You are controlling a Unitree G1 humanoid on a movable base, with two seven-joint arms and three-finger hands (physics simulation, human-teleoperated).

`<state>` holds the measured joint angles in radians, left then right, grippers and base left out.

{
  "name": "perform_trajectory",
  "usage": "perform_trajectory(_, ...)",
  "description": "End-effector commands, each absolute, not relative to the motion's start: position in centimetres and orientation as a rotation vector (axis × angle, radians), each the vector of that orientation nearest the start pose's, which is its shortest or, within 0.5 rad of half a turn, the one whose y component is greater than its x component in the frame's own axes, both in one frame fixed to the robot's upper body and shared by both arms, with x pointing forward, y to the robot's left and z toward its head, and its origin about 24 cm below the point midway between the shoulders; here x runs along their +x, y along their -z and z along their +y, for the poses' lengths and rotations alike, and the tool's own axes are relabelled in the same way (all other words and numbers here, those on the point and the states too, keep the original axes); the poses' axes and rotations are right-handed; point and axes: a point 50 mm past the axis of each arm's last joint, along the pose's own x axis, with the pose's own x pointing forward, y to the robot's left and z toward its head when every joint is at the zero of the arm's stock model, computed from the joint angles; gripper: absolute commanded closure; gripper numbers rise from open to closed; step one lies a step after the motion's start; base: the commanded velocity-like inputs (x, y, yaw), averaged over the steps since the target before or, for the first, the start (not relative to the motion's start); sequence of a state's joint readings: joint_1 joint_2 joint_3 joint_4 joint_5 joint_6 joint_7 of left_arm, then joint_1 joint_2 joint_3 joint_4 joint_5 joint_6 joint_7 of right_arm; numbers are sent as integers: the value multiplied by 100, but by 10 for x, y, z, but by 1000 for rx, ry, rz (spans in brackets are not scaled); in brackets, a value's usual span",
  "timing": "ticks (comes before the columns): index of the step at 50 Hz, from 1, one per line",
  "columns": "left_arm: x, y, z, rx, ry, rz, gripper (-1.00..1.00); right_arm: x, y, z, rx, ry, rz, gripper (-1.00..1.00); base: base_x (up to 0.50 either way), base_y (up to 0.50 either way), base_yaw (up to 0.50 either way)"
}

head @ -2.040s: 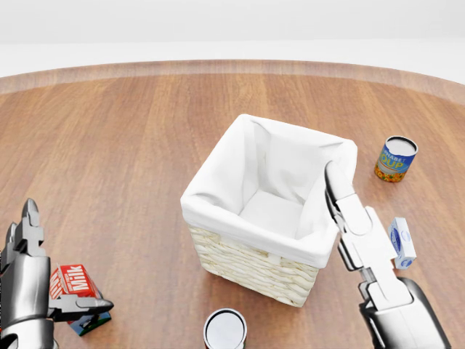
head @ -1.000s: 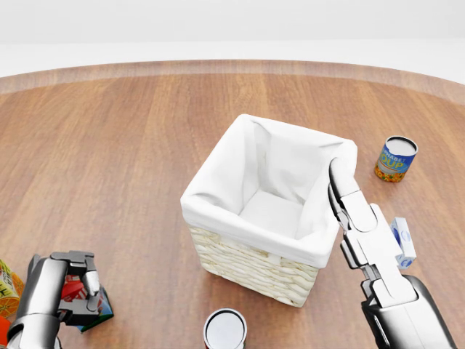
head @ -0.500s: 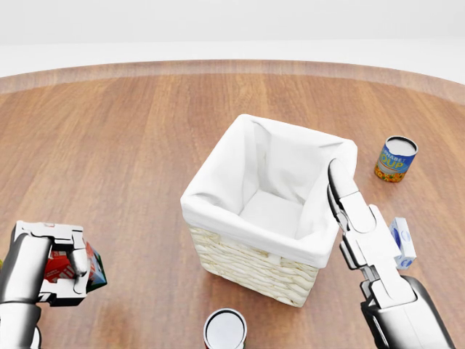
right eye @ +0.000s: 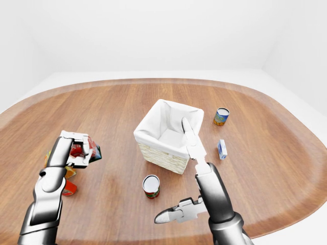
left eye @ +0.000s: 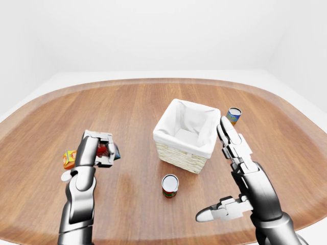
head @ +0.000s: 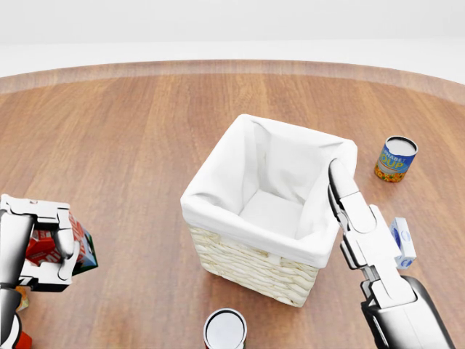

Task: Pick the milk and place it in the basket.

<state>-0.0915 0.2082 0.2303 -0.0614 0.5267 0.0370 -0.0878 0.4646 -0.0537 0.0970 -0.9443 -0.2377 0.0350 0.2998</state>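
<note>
The milk carton [head: 54,247] is clamped in the fingers of the left hand [left eye: 94,151] and held clear of the table [left eye: 133,102], at the left of the lined basket [head: 247,251] (presumably for transfer), while the right hand [head: 363,236] is held extended, fingers apart.

A red-and-white milk carton [head: 57,249] sits in the silver-grey left hand [head: 33,243], left of the pale woven basket [head: 251,262] with white lining, while a blue-and-yellow can [head: 396,160] stands to the basket's right on brown wood-grain table [head: 131,138].
</note>
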Motion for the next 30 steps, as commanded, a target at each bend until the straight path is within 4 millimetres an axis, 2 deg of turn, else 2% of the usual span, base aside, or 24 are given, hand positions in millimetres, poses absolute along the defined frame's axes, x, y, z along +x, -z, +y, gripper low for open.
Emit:
perform_trajectory(1,263,-124,232,738,-209,-153,100,143,-159,-138,-335,-227,-411,-100,0,0,0)
perform_trajectory(30,248,-207,207,909,-134,-459,100,143,-160,-139,-337,-223,-415,-100,0,0,0)
